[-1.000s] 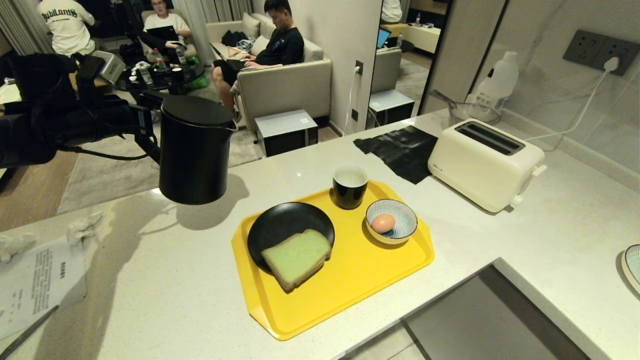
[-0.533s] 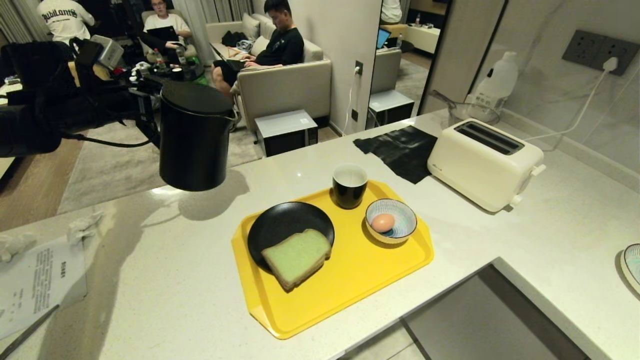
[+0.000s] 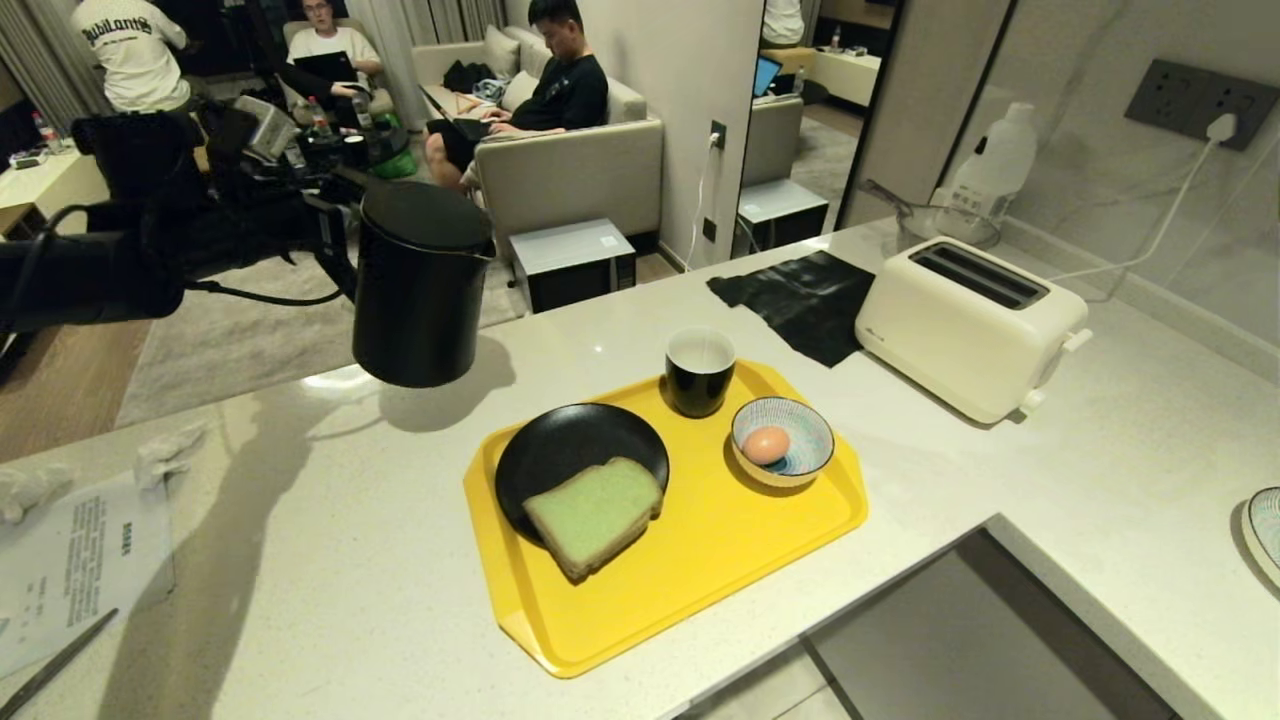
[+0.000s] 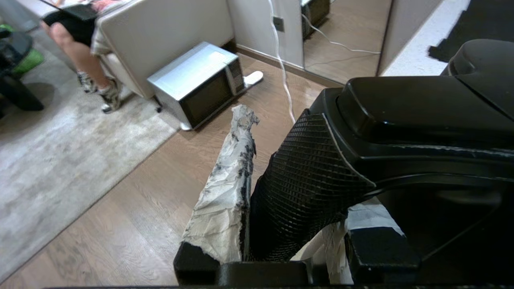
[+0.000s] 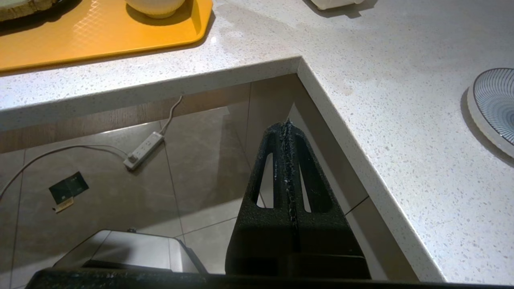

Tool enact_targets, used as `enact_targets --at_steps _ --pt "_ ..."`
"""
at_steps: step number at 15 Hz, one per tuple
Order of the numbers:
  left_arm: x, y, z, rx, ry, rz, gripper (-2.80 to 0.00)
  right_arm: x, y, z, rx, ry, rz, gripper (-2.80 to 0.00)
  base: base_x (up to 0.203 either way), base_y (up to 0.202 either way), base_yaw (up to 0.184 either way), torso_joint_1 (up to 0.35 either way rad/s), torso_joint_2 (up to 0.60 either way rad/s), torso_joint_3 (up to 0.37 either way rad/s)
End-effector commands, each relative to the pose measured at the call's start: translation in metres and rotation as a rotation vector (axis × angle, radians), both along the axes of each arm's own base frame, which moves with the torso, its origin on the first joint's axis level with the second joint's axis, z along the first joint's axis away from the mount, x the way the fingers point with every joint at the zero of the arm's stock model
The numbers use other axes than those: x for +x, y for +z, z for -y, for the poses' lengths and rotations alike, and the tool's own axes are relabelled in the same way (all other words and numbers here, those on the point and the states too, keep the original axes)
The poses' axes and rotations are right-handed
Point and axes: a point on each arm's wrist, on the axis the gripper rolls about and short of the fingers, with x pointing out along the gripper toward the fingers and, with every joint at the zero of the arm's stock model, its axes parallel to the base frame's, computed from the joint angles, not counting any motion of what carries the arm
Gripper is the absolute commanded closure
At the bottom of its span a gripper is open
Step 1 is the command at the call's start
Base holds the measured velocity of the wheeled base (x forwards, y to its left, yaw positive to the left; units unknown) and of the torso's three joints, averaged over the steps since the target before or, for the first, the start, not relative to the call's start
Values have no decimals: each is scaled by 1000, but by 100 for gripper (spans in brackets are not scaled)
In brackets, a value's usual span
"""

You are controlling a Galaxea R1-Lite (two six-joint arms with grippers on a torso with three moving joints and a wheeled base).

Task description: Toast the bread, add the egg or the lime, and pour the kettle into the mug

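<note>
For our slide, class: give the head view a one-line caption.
Left pincer holds tall matte-black kettle above the counter, left of the yellow tray with glossy black mug.

Home kitchen: toaster (image 3: 970, 325), sofa (image 3: 570, 170).

partly legible lettering on person's white shirt (image 3: 132, 45) back

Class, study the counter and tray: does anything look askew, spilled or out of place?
Nothing is spilled. One oddity: the bread lies partly off its black plate, overhanging onto the yellow tray. The kettle hangs in the air, held by the left gripper.
</note>
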Motion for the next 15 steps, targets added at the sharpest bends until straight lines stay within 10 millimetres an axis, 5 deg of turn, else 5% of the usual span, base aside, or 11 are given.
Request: enact_targets --at_steps 1,9,15 --pt "2 2 19 -8 -26 29 0 0 0 0 -1 1 -2 0 0 0 0 0 0 0" --pt "-15 30 32 -78 41 87 0 0 0 0 0 1 -2 0 0 0 0 0 0 0" --pt "-10 24 46 -83 83 72 0 0 0 0 0 1 -1 0 0 0 0 0 0 0"
